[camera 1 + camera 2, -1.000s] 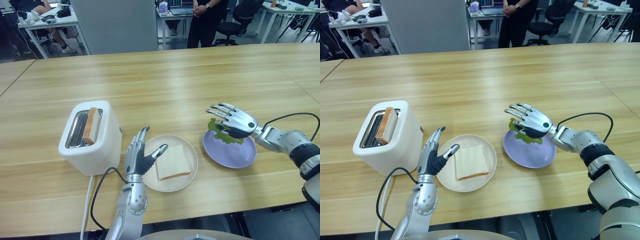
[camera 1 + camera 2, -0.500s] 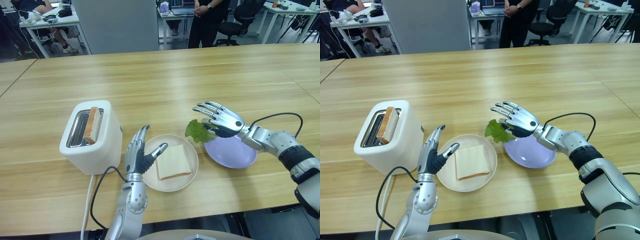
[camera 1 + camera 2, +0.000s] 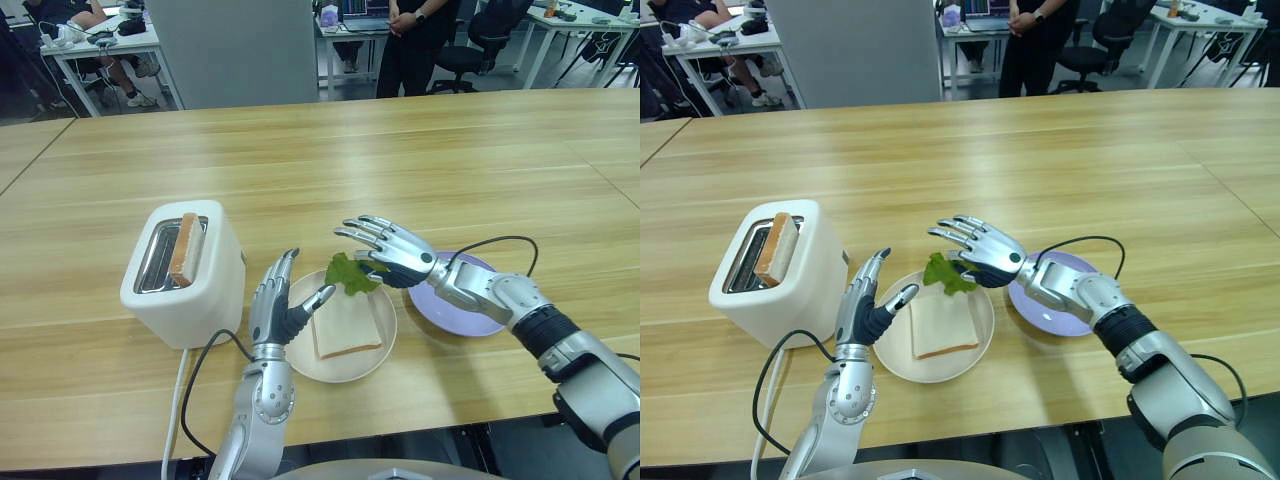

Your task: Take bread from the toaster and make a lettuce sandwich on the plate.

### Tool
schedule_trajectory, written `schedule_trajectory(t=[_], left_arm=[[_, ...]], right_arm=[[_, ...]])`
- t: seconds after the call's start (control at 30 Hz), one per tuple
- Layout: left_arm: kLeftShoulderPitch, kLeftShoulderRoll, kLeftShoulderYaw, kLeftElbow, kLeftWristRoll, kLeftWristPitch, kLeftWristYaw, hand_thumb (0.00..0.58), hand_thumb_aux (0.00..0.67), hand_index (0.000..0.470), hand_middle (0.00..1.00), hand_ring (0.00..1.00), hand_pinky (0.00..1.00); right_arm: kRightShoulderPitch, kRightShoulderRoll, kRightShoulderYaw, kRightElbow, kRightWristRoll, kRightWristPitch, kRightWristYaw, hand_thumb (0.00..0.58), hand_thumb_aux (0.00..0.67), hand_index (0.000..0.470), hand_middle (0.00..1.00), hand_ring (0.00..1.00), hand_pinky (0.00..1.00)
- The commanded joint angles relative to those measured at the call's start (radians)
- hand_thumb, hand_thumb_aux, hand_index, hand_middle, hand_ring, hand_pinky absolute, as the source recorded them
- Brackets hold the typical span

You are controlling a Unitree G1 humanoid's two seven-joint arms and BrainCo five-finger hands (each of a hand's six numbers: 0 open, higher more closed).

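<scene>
A white toaster (image 3: 185, 275) stands at the left with one slice of toast (image 3: 183, 249) upright in its slot. To its right a cream plate (image 3: 378, 350) carries a slice of white bread (image 3: 346, 327). My right hand (image 3: 388, 254) holds a green lettuce leaf (image 3: 350, 272), which hangs just above the far edge of that bread. Raised between toaster and plate, my left hand (image 3: 280, 313) is upright and open, holding nothing.
A purple plate (image 3: 470, 322) lies bare to the right of the cream plate, under my right forearm. The toaster's white cord (image 3: 176, 410) runs toward the table's near edge. Bare wooden table stretches beyond; people and desks stand far behind.
My right hand has carried the lettuce leaf leftward off the purple plate to above the bread on the cream plate. The left hand has stayed where it was.
</scene>
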Motion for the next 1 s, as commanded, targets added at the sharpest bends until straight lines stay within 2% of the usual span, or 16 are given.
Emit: schedule_trajectory(t=[0.03,0.33,0.57,0.67,0.87,1.0], left_arm=[[-0.006,0.003,0.002,0.023,-0.006,-0.003,-0.006,0.000,0.000,0.000,0.14,0.14,0.14],[-0.012,0.002,0.000,0.036,-0.011,-0.014,-0.004,0.000,0.000,0.000,0.13,0.13,0.13],[0.000,0.002,0.000,0.029,-0.011,-0.012,-0.002,0.000,0.000,0.000,0.14,0.14,0.14],[0.004,0.000,-0.003,0.025,-0.008,-0.010,-0.001,0.000,0.000,0.000,0.14,0.14,0.14],[0.012,0.000,-0.001,0.018,-0.010,-0.009,-0.006,0.000,0.000,0.000,0.14,0.14,0.14],[0.010,0.001,0.003,0.024,-0.013,-0.011,-0.004,0.000,0.000,0.000,0.14,0.14,0.14]], right_arm=[[-0.023,0.051,0.006,0.039,-0.001,0.019,0.034,0.580,0.670,0.460,0.00,0.00,0.00],[-0.117,0.197,0.061,0.253,-0.040,0.058,-0.002,0.580,0.670,0.460,0.00,0.00,0.00],[-0.102,0.186,0.076,0.199,-0.035,0.046,0.001,0.580,0.670,0.460,0.00,0.00,0.00],[-0.044,0.154,0.078,0.118,-0.025,0.042,0.054,0.580,0.670,0.460,0.00,0.00,0.00],[0.217,0.024,0.063,-0.252,0.007,0.071,0.276,0.580,0.670,0.460,0.00,0.00,0.00],[0.294,-0.012,0.036,-0.359,0.019,0.092,0.370,0.580,0.670,0.460,0.00,0.00,0.00]])
